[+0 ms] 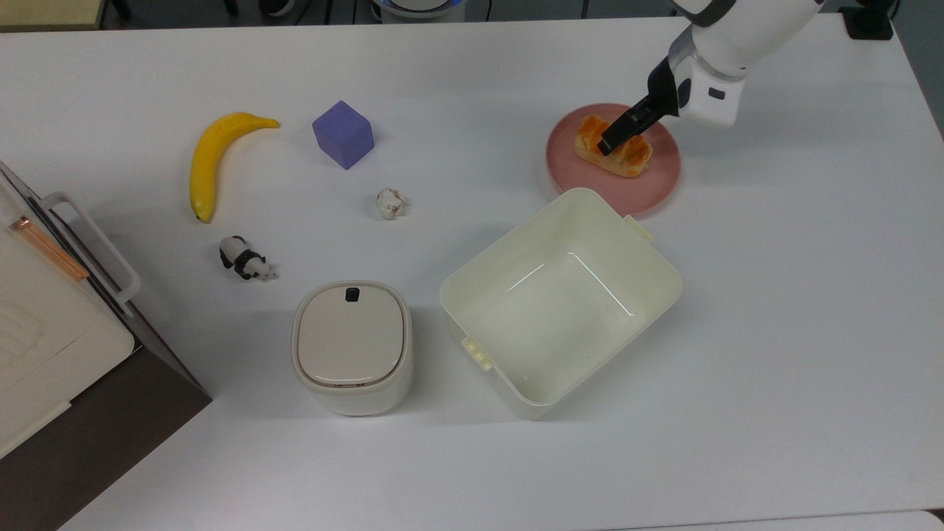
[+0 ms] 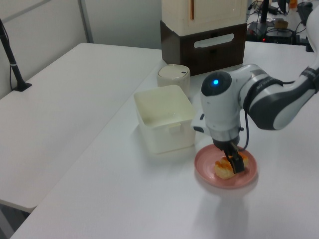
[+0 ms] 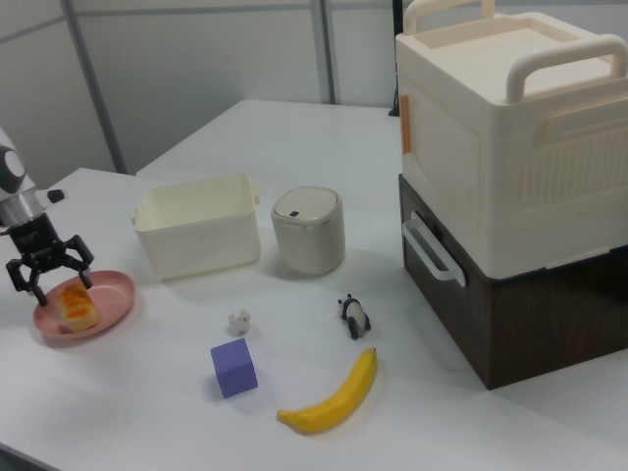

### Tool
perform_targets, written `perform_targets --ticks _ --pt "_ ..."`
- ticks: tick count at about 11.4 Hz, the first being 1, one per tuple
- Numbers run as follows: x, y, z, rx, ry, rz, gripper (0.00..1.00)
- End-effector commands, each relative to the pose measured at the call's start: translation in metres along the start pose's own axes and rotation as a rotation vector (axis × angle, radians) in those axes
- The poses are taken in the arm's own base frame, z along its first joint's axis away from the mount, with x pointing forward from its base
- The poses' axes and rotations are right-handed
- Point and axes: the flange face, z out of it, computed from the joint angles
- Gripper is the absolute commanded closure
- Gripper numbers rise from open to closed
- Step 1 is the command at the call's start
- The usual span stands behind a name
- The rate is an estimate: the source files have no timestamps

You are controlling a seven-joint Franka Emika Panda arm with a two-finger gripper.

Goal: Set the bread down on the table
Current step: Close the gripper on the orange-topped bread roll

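Observation:
The bread (image 1: 631, 157) is a glossy orange-brown bun lying on the round pink plate (image 1: 649, 188), which sits on the white table (image 1: 774, 295) at the top view's upper right. My gripper (image 1: 613, 139) is low over the bun, its black fingers hiding the bun's middle. In the right view my gripper (image 3: 51, 280) is open, its fingers spread on either side of the bread (image 3: 77, 309) above the plate (image 3: 113, 299). In the left view my gripper (image 2: 238, 166) reaches down onto the bread (image 2: 223, 171).
An open cream bin (image 1: 560, 295) stands right in front of the plate. A lidded cream container (image 1: 352, 346), paper ball (image 1: 390, 203), purple cube (image 1: 343, 134), banana (image 1: 214, 158) and panda toy (image 1: 245, 259) lie to the top view's left. Stacked boxes (image 3: 510, 186) stand beyond them.

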Motion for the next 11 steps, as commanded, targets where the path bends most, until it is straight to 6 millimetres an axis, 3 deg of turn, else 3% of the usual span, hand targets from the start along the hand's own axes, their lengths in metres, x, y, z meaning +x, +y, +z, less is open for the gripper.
perform_targets --ticks 1,8,9,10,11 --pt "-0.009 -0.02 0.005 -0.035 -0.005 -0.021 0.0" --pt "-0.008 0.006 0.008 -0.026 -0.007 -0.009 0.0" --pt "-0.008 0.01 0.008 -0.026 -0.007 -0.005 0.04" --pt "-0.008 0.011 0.009 -0.025 -0.005 -0.005 0.16" --pt "-0.008 0.015 0.01 -0.025 -0.008 0.0 0.4"
